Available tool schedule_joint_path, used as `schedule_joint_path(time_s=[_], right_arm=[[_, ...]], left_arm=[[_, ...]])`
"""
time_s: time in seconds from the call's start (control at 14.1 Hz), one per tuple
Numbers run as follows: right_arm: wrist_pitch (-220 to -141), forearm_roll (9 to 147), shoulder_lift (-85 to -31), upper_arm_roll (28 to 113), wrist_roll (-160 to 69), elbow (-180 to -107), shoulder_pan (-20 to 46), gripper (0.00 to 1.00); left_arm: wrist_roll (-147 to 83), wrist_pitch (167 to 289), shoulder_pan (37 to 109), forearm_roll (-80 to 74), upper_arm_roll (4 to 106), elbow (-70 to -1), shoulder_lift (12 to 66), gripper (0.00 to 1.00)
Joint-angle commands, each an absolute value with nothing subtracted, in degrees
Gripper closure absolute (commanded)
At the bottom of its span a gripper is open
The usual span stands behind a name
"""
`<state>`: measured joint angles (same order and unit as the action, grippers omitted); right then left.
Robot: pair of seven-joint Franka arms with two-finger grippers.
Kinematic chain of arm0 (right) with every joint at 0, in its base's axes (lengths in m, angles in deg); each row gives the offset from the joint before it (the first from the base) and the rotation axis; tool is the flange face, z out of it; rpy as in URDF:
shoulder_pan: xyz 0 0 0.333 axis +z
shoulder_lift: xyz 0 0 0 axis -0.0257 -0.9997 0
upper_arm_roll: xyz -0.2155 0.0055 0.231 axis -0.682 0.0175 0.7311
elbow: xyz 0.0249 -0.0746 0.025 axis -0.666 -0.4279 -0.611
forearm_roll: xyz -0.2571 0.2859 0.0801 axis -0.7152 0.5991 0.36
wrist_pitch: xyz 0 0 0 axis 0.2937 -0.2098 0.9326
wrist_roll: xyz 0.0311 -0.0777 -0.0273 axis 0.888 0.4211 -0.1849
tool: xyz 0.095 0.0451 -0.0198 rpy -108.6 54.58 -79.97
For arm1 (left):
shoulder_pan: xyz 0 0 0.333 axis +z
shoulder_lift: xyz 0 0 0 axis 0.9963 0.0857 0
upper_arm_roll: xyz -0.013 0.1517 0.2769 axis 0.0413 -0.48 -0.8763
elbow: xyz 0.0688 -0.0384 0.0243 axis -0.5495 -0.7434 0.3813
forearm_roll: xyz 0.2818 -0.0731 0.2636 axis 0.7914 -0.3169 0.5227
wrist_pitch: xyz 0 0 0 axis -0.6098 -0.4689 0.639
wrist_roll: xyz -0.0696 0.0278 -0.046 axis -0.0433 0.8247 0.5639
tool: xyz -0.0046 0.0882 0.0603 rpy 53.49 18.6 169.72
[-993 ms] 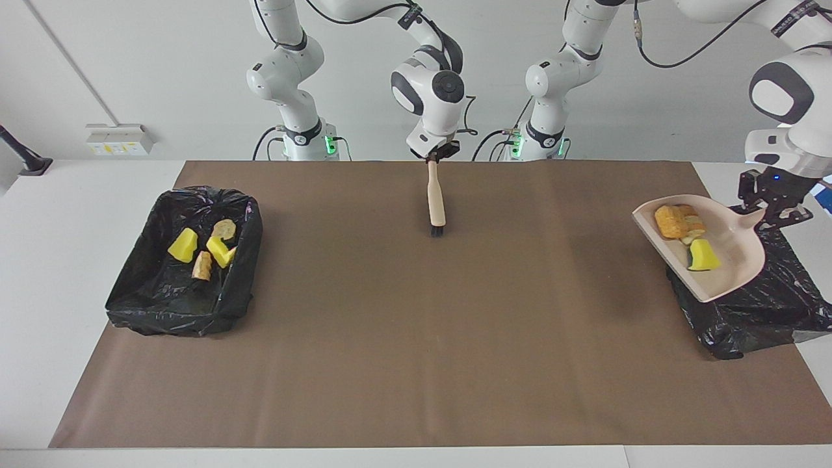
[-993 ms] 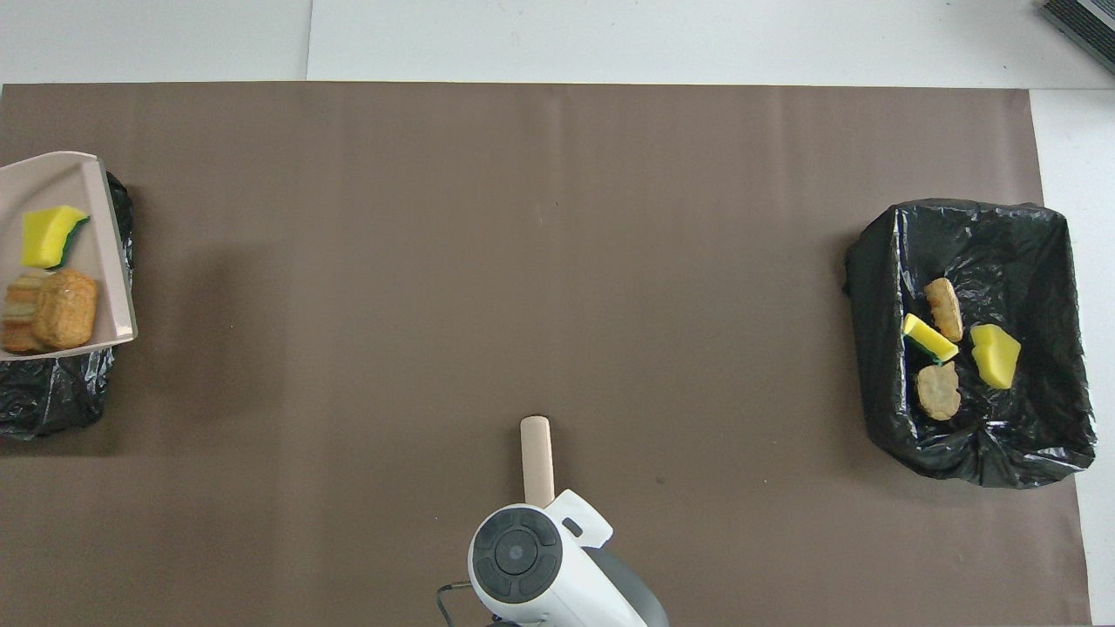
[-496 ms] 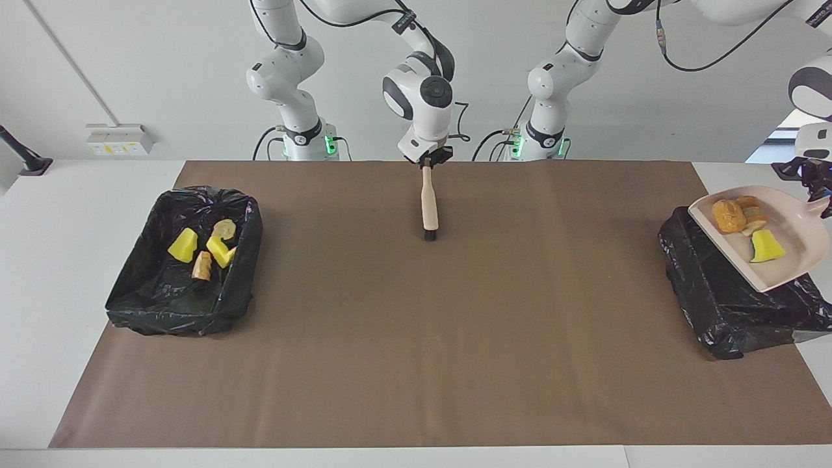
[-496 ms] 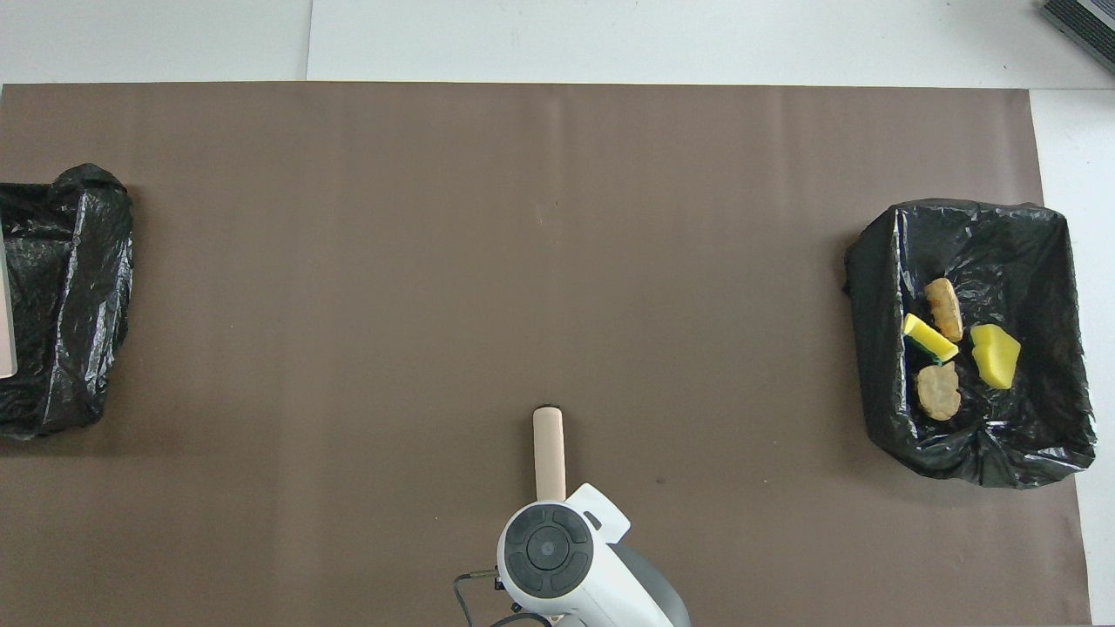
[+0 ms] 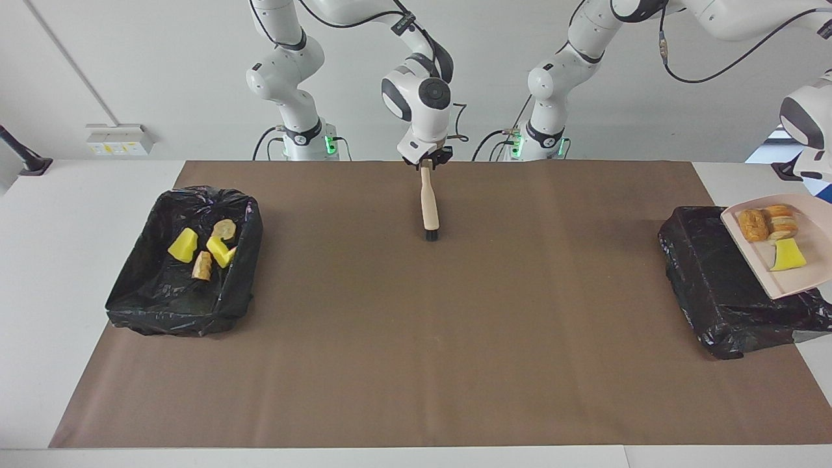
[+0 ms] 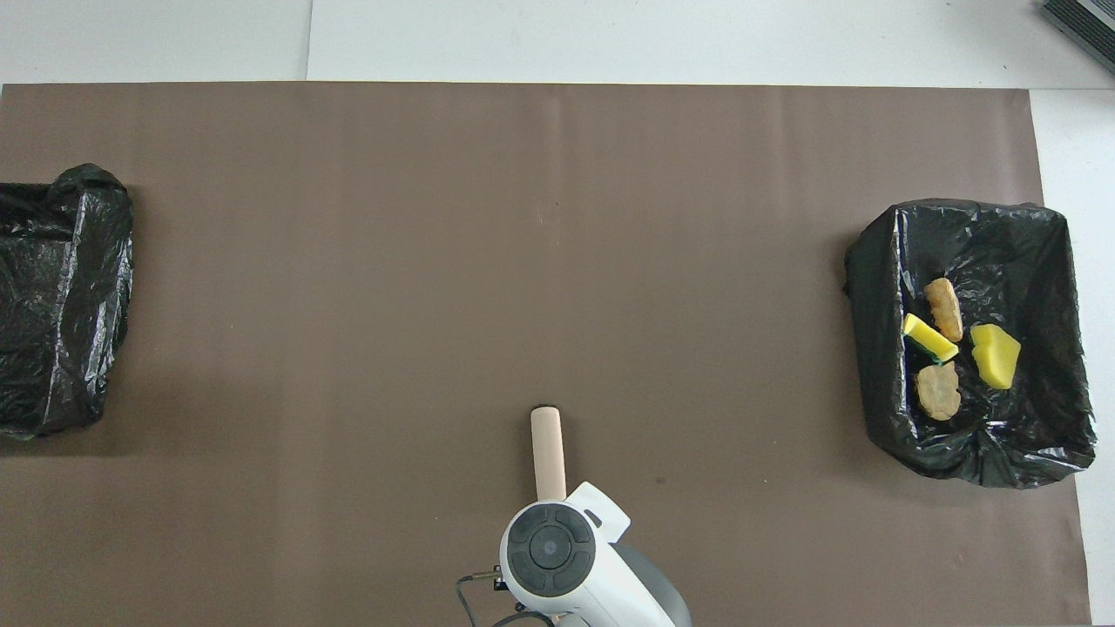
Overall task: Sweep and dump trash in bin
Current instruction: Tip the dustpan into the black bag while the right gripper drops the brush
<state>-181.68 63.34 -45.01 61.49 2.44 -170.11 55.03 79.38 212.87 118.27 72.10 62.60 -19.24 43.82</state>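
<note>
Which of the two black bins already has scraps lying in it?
The black bin at the right arm's end: four scraps lie inside. The other bin shows none inside.

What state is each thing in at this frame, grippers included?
Brush: lying bristles-down on the mat, handle top at the right gripper.
Dustpan: raised over the bin at the left arm's end, carrying three scraps.
Left gripper: out of frame, shut on the dustpan.
Bin at the right arm's end: holds four scraps.

Both arms [image 5: 286,62] are glossy white with rounded joints and dark grey round caps. Black cables loop along them. Green lights glow at the black-ringed bases [image 5: 305,140].
</note>
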Motion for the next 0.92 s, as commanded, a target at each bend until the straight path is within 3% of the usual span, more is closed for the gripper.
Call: schedule_joint_path(time_s=[0.0, 0.43, 0.71, 0.85], right_arm=[[-182.9, 62.1, -46.4, 61.2, 0.9, -167.9, 53.9, 0.0], [-181.9, 56.7, -45.5, 61.1, -0.2, -159.2, 40.1, 0.0], [-179.6, 51.7, -43.5, 61.0, -6.1, -156.8, 29.9, 0.0], [-174.9, 51.7, -43.0, 61.0, -11.1, -153.2, 23.4, 0.0]], left_arm=[[73.0, 213.8, 116.9, 78.7, 62.3, -23.4, 41.7, 1.0], [66.5, 205.9, 112.6, 93.3, 62.4, -25.5, 39.3, 1.0], [66.9, 205.9, 112.7, 91.9, 62.9, -24.1, 36.7, 1.0], [66.8, 205.5, 112.2, 84.9, 63.6, -23.0, 36.3, 1.0]])
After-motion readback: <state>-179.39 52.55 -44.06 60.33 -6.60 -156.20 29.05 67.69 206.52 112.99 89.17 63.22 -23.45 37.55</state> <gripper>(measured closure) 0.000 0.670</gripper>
